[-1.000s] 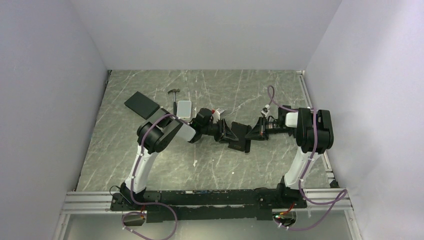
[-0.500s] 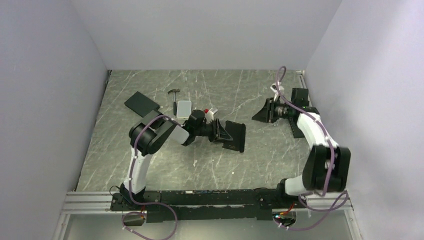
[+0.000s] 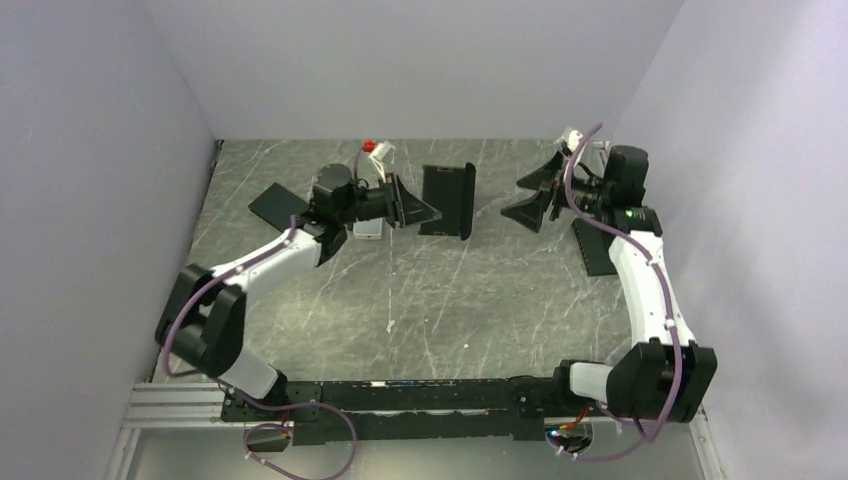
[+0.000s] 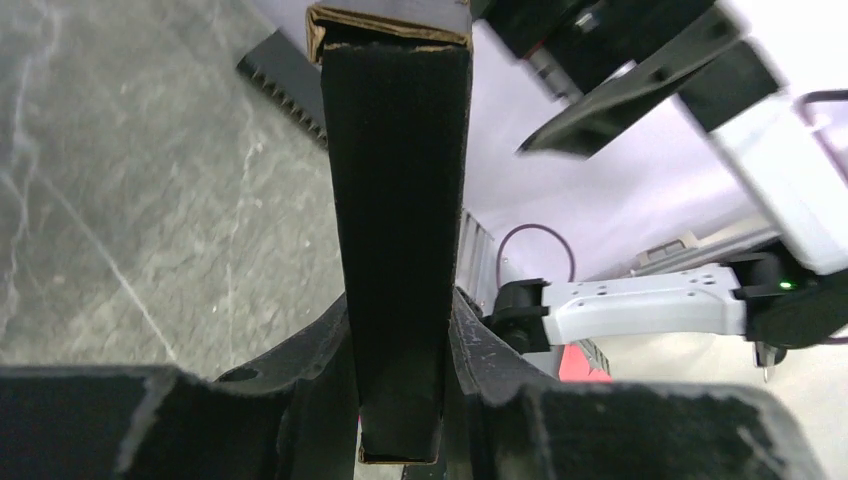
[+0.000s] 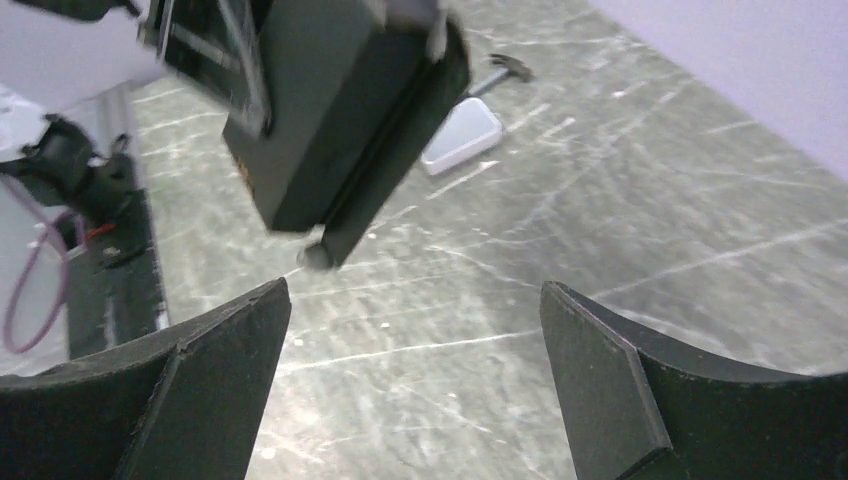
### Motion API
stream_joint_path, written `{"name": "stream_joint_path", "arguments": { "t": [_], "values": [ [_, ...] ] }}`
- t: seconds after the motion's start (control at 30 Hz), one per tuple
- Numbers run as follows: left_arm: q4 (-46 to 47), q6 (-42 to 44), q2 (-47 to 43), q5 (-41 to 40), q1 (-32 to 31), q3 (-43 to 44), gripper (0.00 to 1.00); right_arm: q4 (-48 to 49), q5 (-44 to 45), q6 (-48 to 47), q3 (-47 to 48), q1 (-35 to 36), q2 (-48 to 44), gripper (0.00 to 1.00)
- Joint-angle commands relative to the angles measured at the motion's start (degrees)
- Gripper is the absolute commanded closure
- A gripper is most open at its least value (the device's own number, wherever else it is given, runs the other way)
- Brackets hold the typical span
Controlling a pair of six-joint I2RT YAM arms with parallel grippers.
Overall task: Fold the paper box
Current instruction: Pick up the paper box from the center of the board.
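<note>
Left gripper [image 3: 418, 203] alone pinches the paper box [image 3: 455, 200] aloft; right gripper [image 3: 515, 197] gapes empty, so the box could slip.

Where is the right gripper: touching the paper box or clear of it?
Apart. The top external view shows bare table between the open right gripper and the paper box, which the left gripper holds.

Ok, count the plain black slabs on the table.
2. The left slab lies far left, partly under the left arm; the right slab lies far right, under the right arm. More may be hidden.
</note>
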Motion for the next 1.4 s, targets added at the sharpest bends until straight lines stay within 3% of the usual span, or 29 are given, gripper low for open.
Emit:
{"name": "stream_joint_path", "arguments": {
  "t": [0.0, 0.13, 0.2, 0.37, 0.57, 0.77, 1.37],
  "values": [
    [0.8, 0.9, -7.0, 5.9, 1.5, 1.8, 0.95, 3.3, -12.5, -5.5, -2.7, 0.5, -7.9, 0.0],
    [5.5, -3.9, -9.8, 10.4, 1.9, 3.0, 0.97, -34.9, -15.3, -55.6, 3.9, 1.2, -6.8, 0.0],
    [6.0, -5.2, -10.9, 11.3, 1.9, 3.8, 1.0, -38.3, -14.3, -64.5, 3.5, 2.2, -7.7, 0.0],
    [7.4, -7.7, -12.7, 10.2, 1.9, 5.0, 1.0, -25.4, -10.2, -52.4, 2.8, 7.5, -8.9, 0.04],
    [15.0, -14.0, -13.0, 8.0, 1.8, 4.6, 1.0, -16.8, -9.9, -42.0, 1.6, 12.2, -10.2, 0.19],
    [18.5, -17.2, -12.0, 8.7, 1.5, 5.8, 1.0, -3.5, -5.4, -24.9, 0.9, 14.6, -11.2, 0.33],
    [26.7, -22.9, -8.1, 7.5, 0.9, 4.7, 1.0, 3.0, -4.5, -16.0, 1.5, 17.7, -11.8, 0.58]
  ]
}}
